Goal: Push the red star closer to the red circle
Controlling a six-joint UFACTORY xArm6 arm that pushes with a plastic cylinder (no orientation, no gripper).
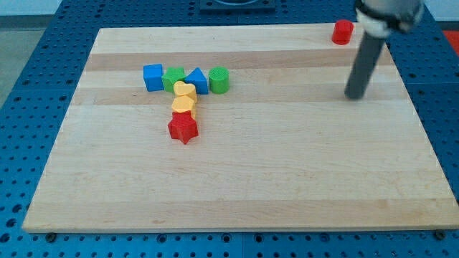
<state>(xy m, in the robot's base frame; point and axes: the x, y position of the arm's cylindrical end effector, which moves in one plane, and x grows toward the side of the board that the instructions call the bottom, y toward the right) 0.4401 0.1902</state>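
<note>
Camera view: red star (183,129), wooden board (287,172).

Red star (183,129) and red circle (343,31), two yellow blocks (184,98), a blue cube (153,77), a blue triangle (196,80), two green blocks (219,80), a dark rod (362,68), on a pale wood-grained board (287,165).

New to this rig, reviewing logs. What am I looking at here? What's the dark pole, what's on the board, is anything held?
There is one camera view, looking down at a wooden board on a blue perforated table. The dark pole is the robot arm's rod; it has no gripper, so nothing is held. My tip only pushes blocks. It sits toward the view's right, below the red circle and far from the cluster at the view's left: blue cube, green block, blue triangle, green cylinder, yellow heart, yellow block, red star.
</note>
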